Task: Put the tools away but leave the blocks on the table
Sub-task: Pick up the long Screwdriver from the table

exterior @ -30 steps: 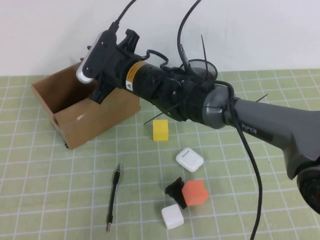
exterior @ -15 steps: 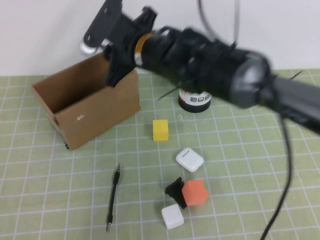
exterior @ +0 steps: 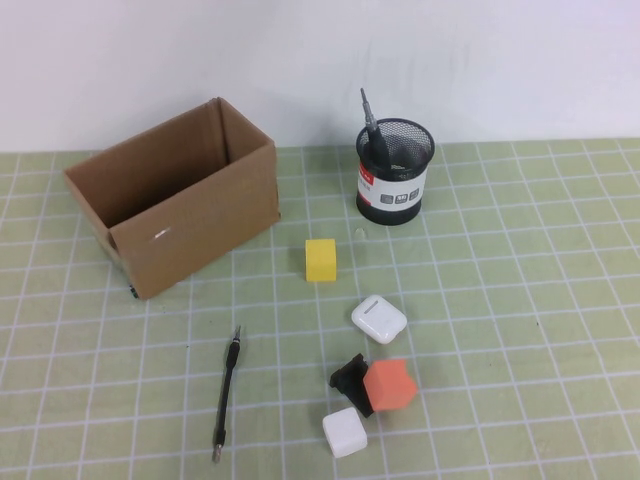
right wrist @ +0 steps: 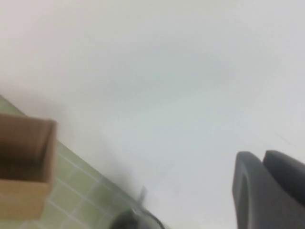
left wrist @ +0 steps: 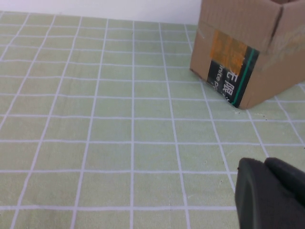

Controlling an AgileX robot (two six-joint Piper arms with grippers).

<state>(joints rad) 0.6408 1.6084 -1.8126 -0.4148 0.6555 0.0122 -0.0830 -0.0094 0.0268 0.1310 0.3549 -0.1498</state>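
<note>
Green gridded counter [exterior: 520, 300], the largest item, carries everything listed. Cardboard box [exterior: 175, 205], open-topped, stands at the rear left; its inside is mostly hidden from the high view, so any tools already stowed there, scissors included, cannot be confirmed. Black mesh cup [exterior: 395, 172], rear centre, holds a screwdriver [exterior: 368, 115] upright, only its top showing above the rim; judged put away. Thin black pen tool [exterior: 226, 393] lies flat near the front left, well apart from box and cup: seemingly the one tool left to stow. Blocks, meant to stay: yellow cube [exterior: 321, 259] in the middle; a white rounded piece [exterior: 379, 319] below it; orange cube [exterior: 390, 386] touching a small black piece [exterior: 350, 379]; white cube [exterior: 345, 433] just beside both. Left pincer [left wrist: 267, 193], fingers together and empty, is parked low over bare mat near a box corner. Right pincer [right wrist: 269, 183], closed on nothing, is raised facing the wall, its view blurred; neither arm appears in the high view.
</note>
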